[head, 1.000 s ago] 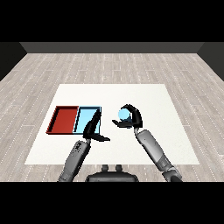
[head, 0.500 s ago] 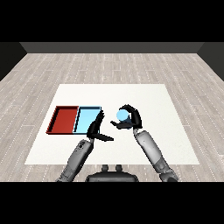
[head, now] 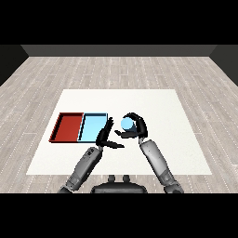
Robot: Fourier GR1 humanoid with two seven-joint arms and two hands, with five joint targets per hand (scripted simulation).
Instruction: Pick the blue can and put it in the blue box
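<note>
Grey plank flooring runs out to dark walls, and in the middle stands the white table (head: pixel 176 139) with a red tray (head: pixel 69 126) and a light blue tray (head: pixel 94 127) lying side by side near its left edge. The blue can (head: pixel 126 123) sits inside the curled fingers of the right hand (head: pixel 135 128), just right of the blue tray, while the left hand (head: pixel 106 136) rests between them with straight, relaxed fingers holding nothing. I'd guess the can is light, rigid and smooth-walled, so it could slip; wrapping around its mid-body looks the sensible hold.

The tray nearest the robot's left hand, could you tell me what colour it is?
Light blue; the tray beside the left hand shows best in the head view.
</note>
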